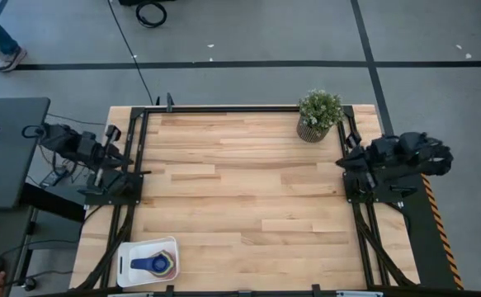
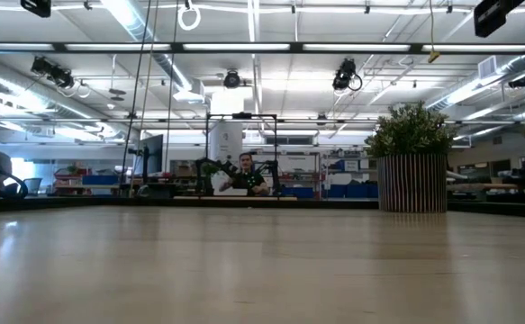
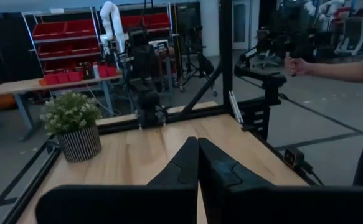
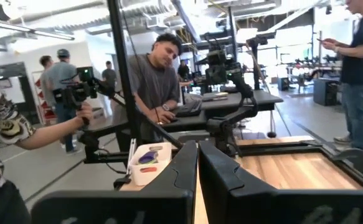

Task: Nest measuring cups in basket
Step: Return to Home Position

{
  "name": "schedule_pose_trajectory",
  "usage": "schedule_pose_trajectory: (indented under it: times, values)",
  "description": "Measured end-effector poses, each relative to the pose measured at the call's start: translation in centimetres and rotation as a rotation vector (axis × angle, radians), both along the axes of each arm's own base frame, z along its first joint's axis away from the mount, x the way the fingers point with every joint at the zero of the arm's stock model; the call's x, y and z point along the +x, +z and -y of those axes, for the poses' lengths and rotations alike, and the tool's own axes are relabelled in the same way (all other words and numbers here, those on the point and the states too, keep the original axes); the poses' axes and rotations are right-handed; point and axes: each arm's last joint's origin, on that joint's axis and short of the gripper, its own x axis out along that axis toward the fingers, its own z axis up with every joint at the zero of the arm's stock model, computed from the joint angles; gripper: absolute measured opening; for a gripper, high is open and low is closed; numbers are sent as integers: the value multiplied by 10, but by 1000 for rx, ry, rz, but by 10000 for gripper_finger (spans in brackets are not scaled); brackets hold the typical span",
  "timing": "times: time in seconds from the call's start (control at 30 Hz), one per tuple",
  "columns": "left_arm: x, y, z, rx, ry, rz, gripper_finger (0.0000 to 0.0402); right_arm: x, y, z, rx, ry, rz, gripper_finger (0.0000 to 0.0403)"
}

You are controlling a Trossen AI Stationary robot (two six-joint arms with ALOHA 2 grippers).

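While cups [image 1: 155, 264] lie in basket [image 1: 147, 243], fingers [image 3: 182, 163] move afar.

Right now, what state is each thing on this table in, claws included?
measuring cups, nested together, lying in the basket.
basket, flat at the table corner on the left arm's side.
plant pot, upright, near the right arm.
left claw, shut, moving above the table's edge.
right claw, shut, moving likewise.
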Motion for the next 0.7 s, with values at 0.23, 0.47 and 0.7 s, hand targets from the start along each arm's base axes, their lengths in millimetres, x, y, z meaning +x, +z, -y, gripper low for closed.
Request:
schedule_pose_trajectory:
  times: [0.23,0.47,0.7]
  values:
    - [18,-16,13,8,2,-8,8,22,-35,-5,-12,21,3,22]
    - [31,-29,23,-2,6,1,8,36,-61,-8,-31,30,12,22]
    - [44,-43,33,17,7,31,8,44,-81,-11,-42,71,32,22]
